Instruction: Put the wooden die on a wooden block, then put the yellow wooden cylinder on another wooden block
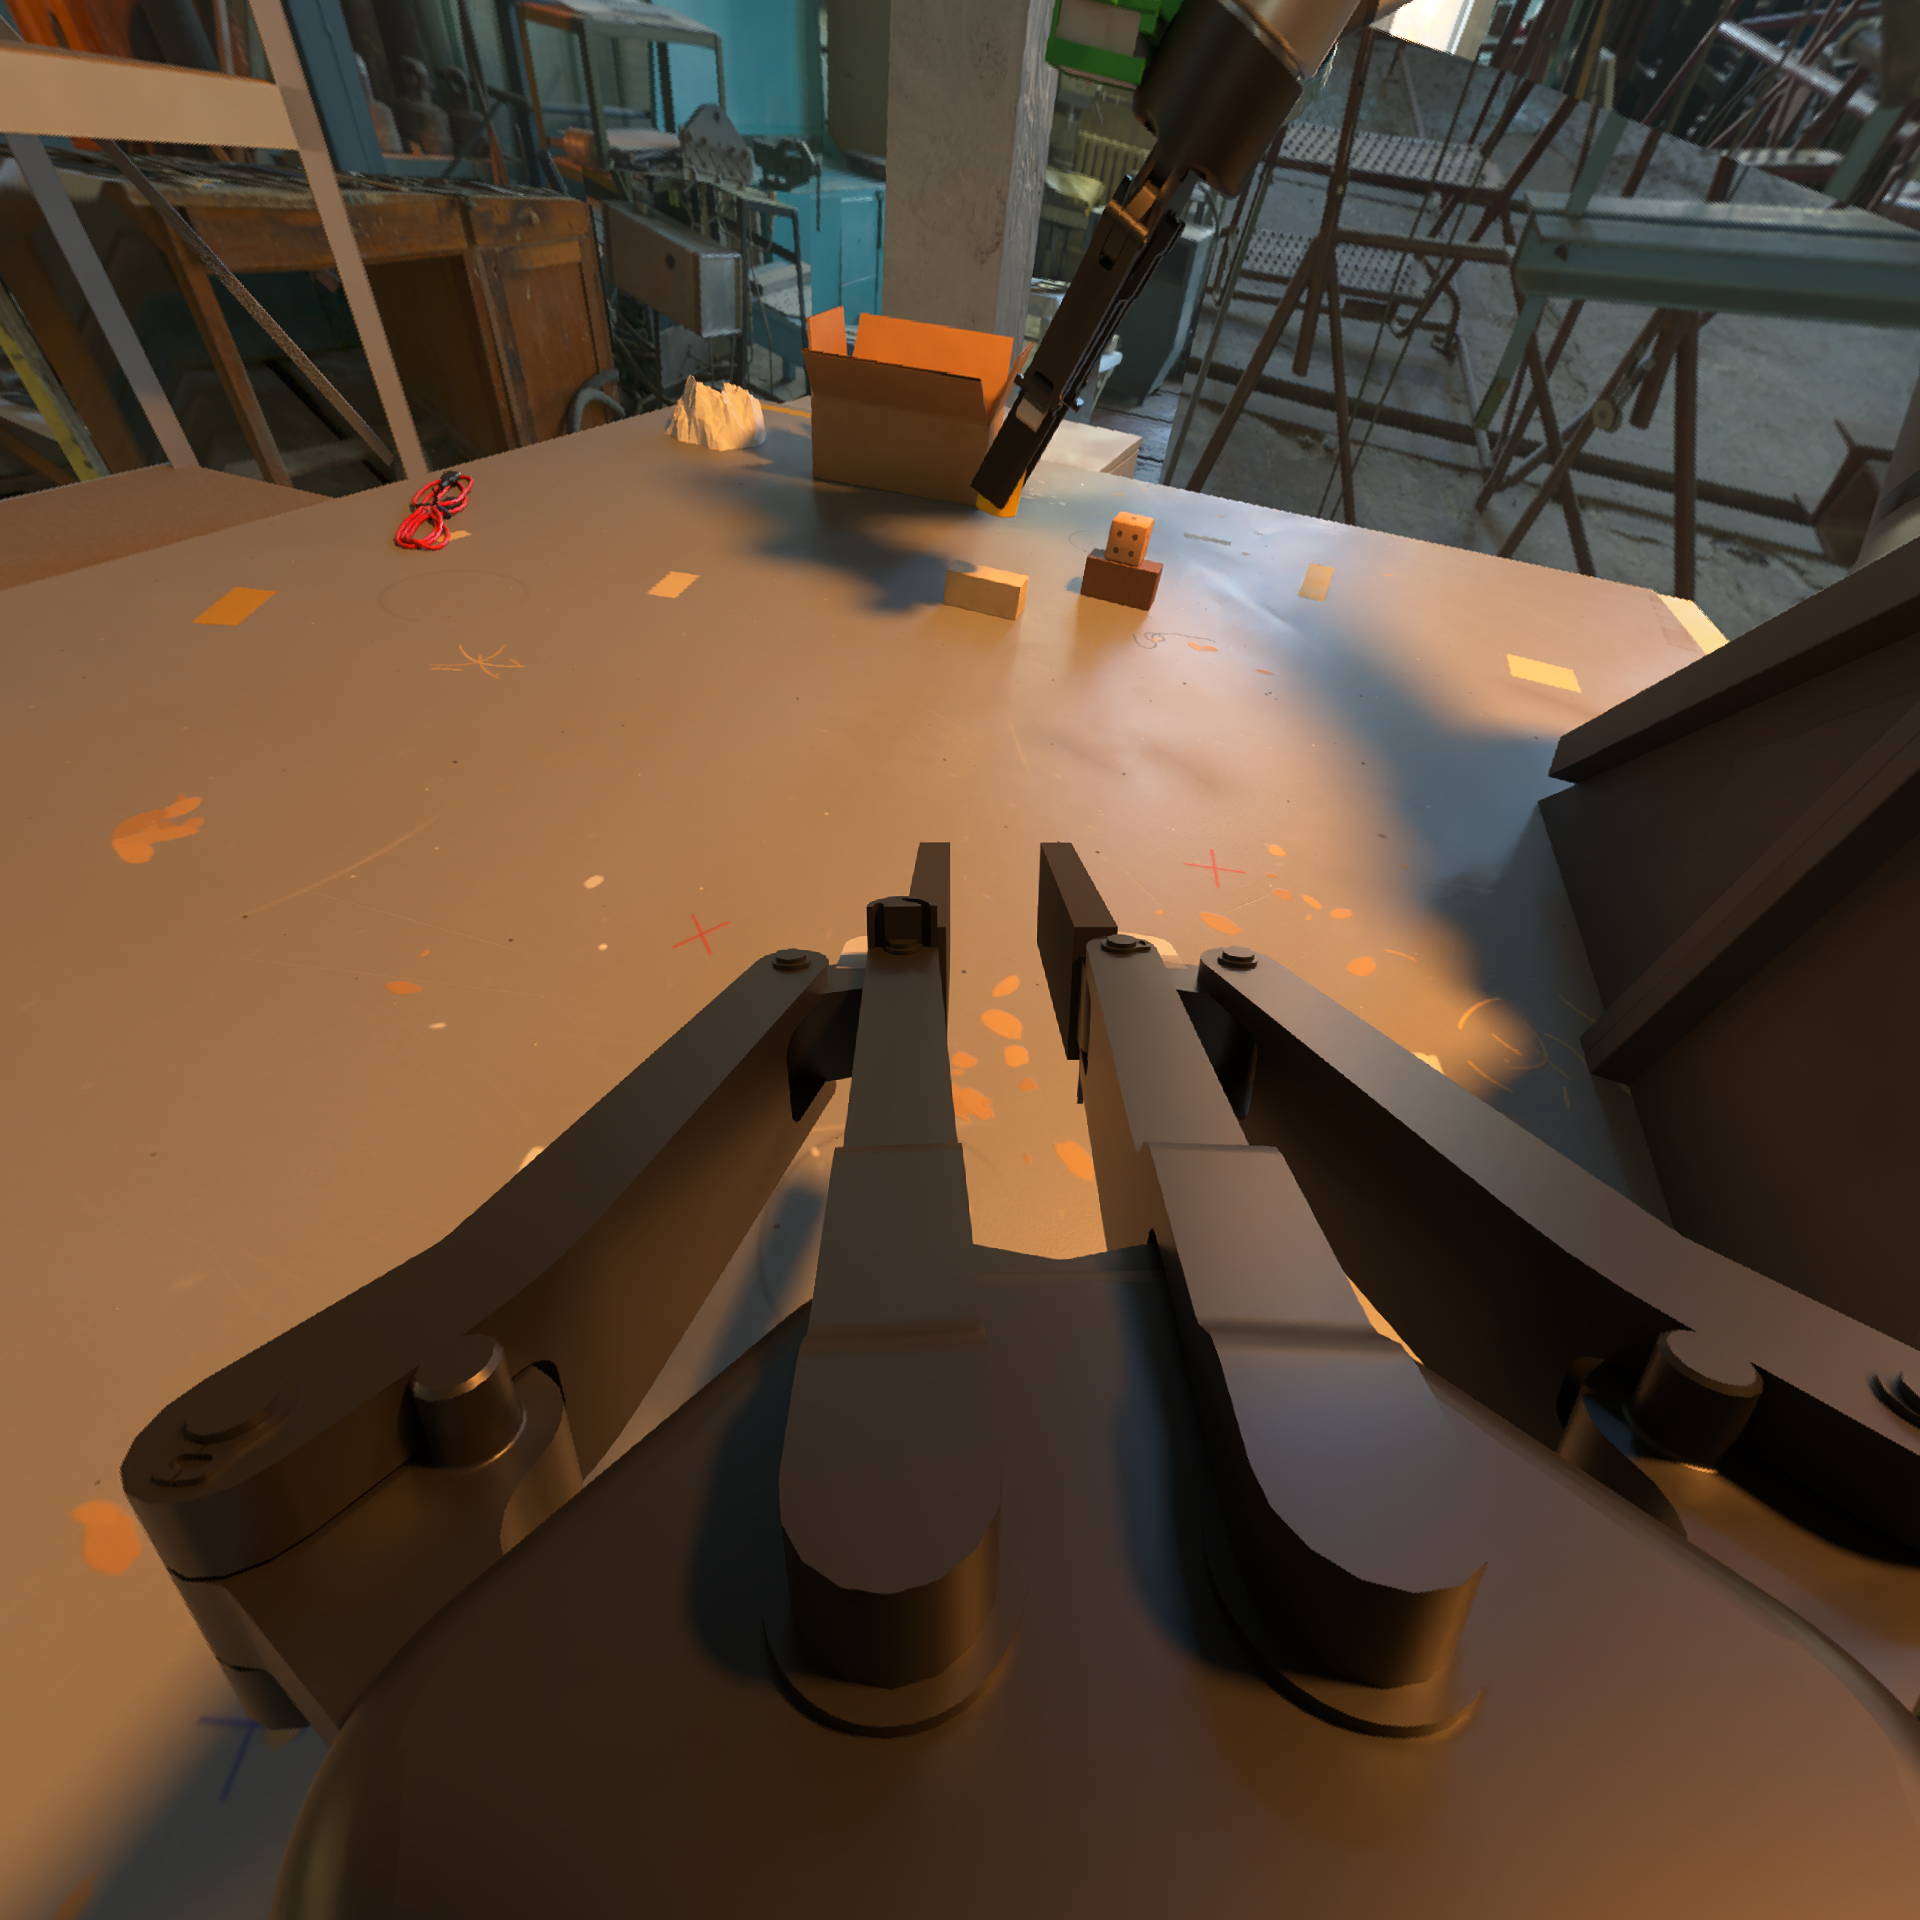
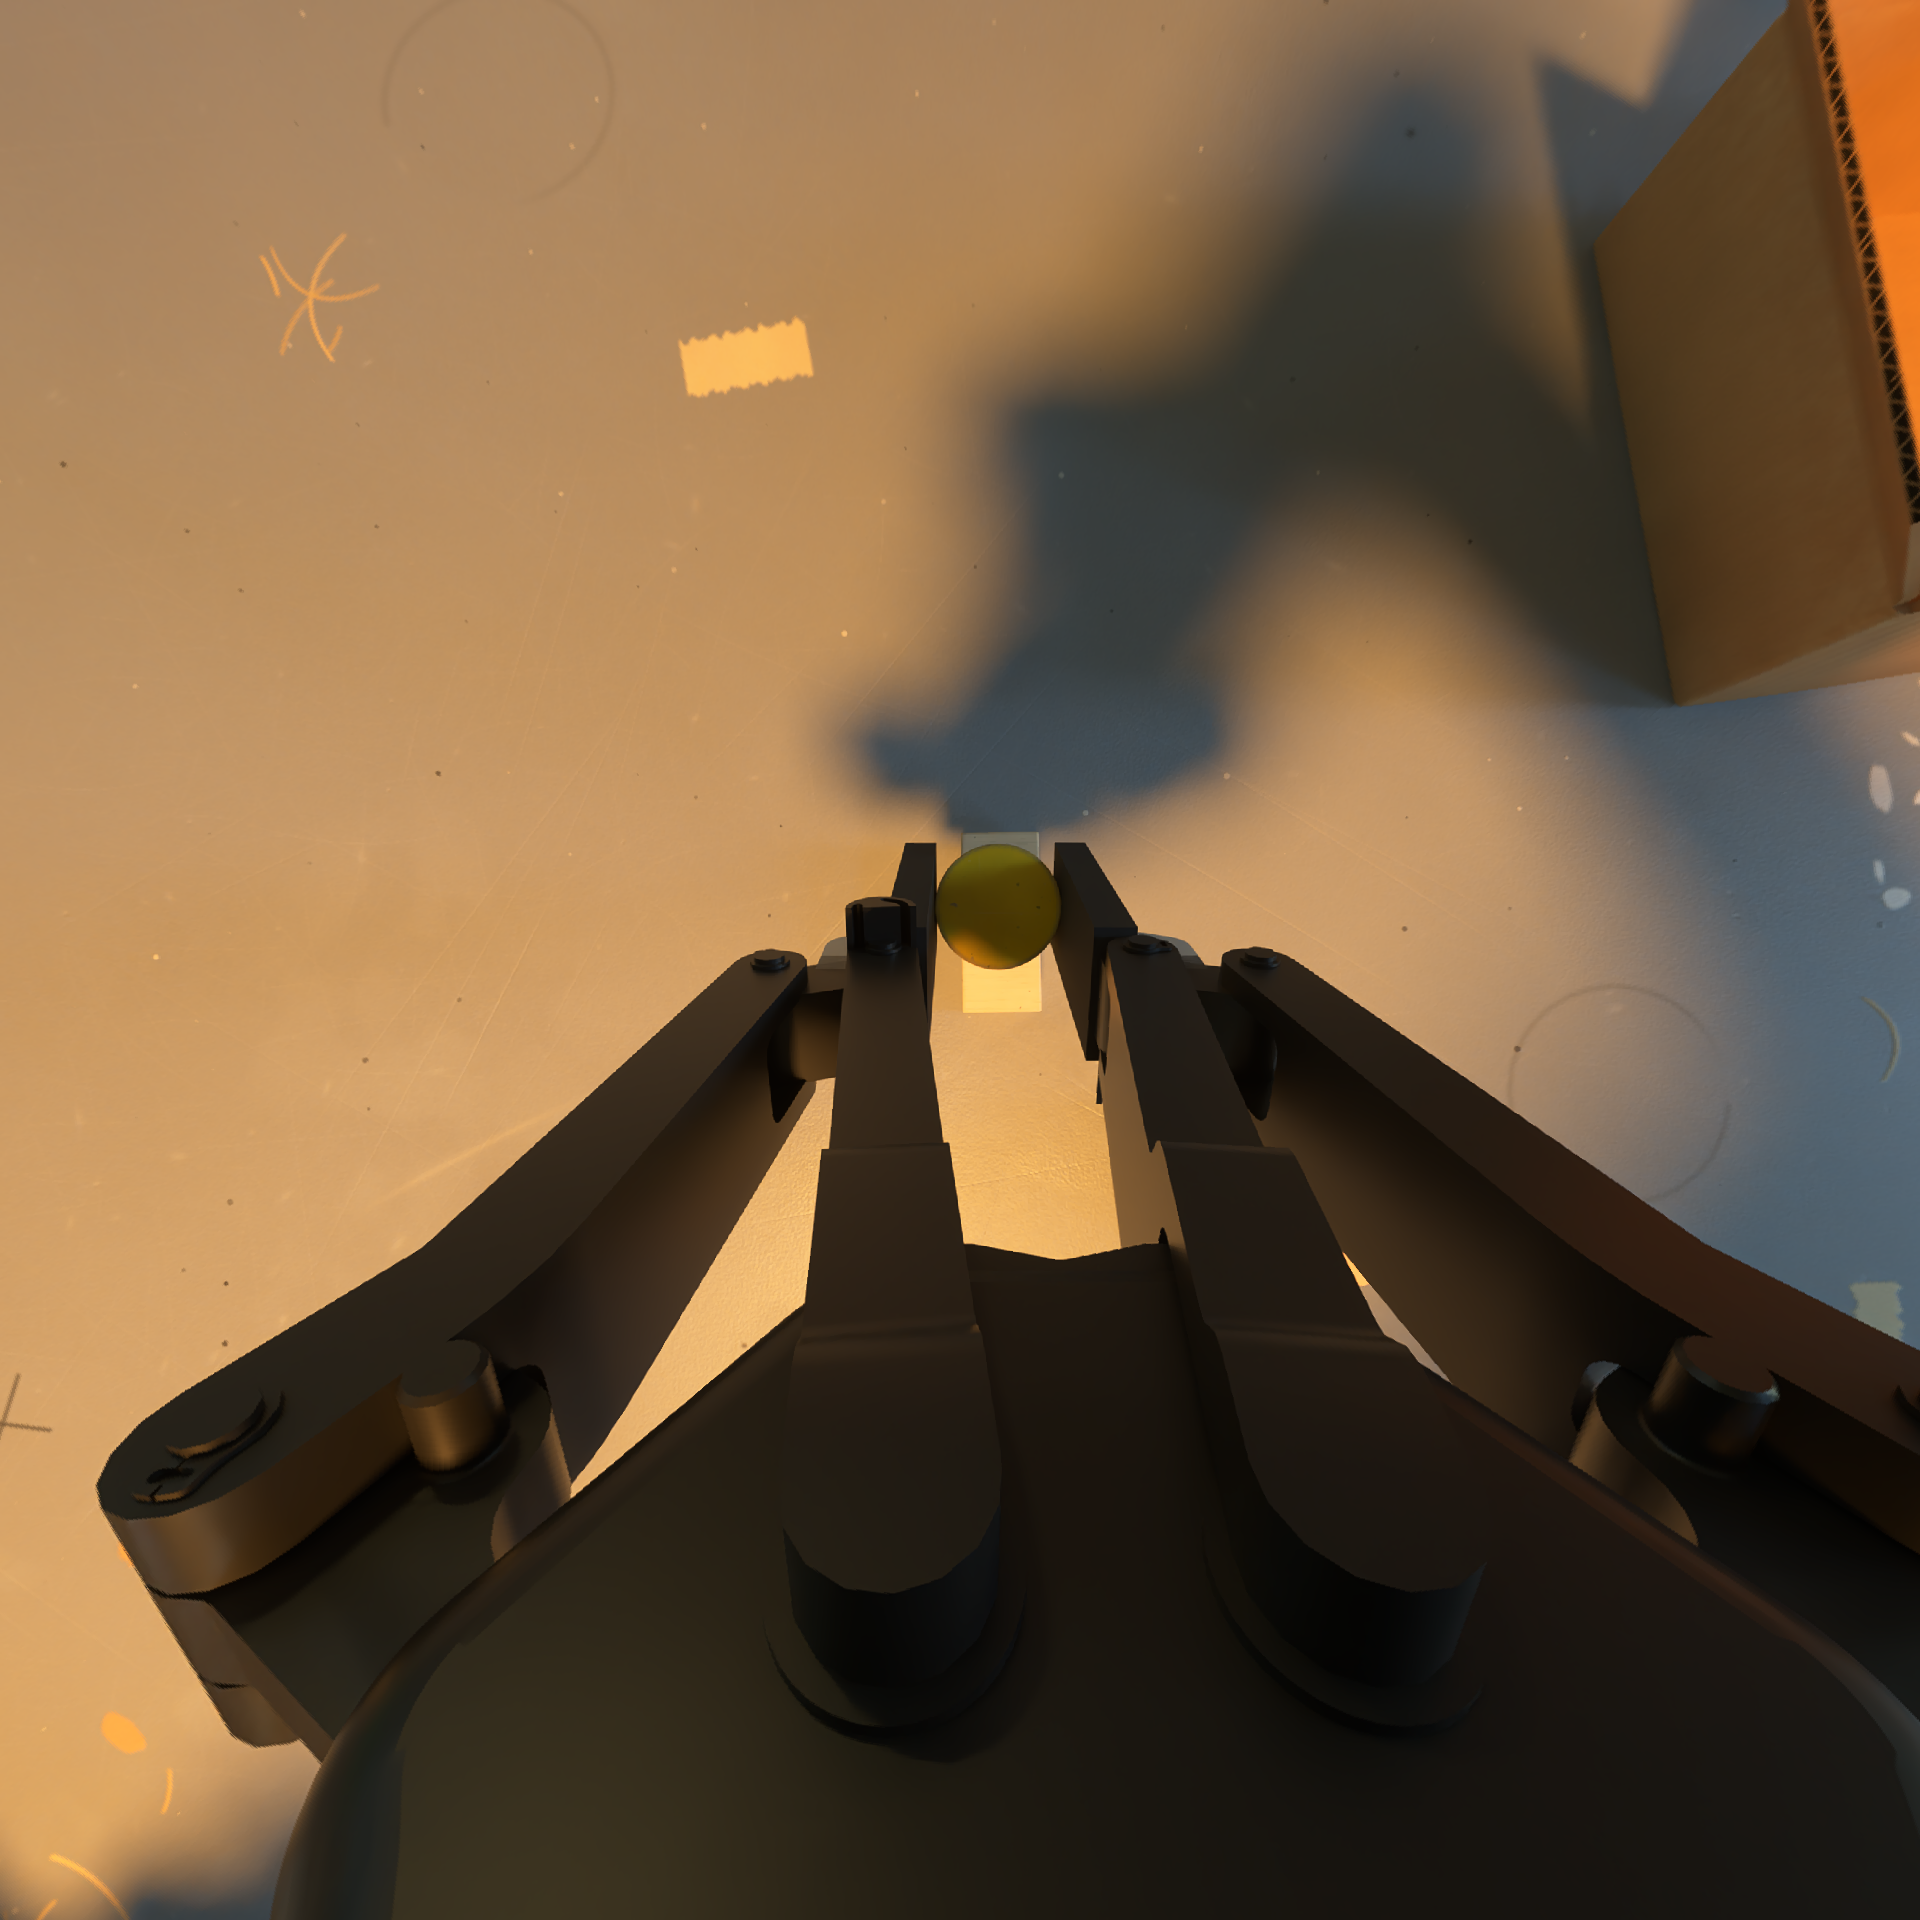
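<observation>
The wooden die [image 1: 1129,540] sits on a dark brown wooden block [image 1: 1120,584] at the far side of the table. A pale wooden block [image 1: 987,592] lies to its left. My right gripper [image 1: 1003,494] hangs directly above the pale block. It is shut on the yellow wooden cylinder [image 2: 997,906], which I see end-on between the fingers, with the pale block [image 2: 1001,987] straight below it. My right gripper [image 2: 995,862] is well above the table. My left gripper [image 1: 995,862] is empty, with a narrow gap between its fingers, near the table's near side.
An open cardboard box [image 1: 904,416] stands behind the blocks and also shows in the right wrist view [image 2: 1766,364]. A white crumpled lump [image 1: 717,416] and a red cord [image 1: 434,511] lie at the far left. A dark structure [image 1: 1766,883] rises at the right.
</observation>
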Controlling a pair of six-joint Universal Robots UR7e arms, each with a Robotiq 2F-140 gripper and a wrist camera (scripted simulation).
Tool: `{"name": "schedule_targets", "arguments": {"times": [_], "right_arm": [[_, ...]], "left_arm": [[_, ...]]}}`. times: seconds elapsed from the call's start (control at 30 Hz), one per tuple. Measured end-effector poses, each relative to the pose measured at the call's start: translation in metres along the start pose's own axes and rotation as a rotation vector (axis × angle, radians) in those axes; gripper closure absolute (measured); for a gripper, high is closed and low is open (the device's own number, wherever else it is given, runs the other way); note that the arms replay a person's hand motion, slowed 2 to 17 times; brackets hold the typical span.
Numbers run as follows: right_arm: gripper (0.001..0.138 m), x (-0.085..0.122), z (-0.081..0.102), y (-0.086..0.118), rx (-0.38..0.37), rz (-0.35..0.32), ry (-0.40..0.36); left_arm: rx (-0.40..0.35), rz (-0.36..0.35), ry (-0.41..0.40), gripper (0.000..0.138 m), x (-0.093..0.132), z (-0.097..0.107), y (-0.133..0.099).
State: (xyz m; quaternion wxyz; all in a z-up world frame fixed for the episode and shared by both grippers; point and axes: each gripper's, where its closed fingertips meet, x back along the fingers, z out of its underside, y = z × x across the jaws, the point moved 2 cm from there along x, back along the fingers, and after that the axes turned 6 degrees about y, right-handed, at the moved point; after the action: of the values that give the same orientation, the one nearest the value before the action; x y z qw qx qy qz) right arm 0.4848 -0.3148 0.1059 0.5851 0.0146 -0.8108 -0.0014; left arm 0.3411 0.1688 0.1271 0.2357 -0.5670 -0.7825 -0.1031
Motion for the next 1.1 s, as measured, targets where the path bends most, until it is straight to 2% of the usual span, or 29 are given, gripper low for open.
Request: {"name": "schedule_targets", "arguments": {"times": [0.33,0.7,0.87,1.1], "right_arm": [[0.109,-0.024,0.005,-0.006,0.003,0.003,0.045],[0.109,-0.040,0.008,-0.004,0.005,-0.035,0.078],[0.109,-0.046,0.010,-0.006,0.006,-0.027,0.101],[0.071,-0.053,0.013,-0.013,0.022,0.027,0.104]], "left_arm": [[-0.008,-0.013,0.002,0.115,0.001,-0.001,0.000],[-0.001,-0.010,-0.007,0.116,0.003,-0.002,0.001],[0.009,-0.003,-0.010,0.116,0.002,-0.002,0.002],[0.021,0.007,-0.007,0.115,-0.001,0.000,0.003]]}}
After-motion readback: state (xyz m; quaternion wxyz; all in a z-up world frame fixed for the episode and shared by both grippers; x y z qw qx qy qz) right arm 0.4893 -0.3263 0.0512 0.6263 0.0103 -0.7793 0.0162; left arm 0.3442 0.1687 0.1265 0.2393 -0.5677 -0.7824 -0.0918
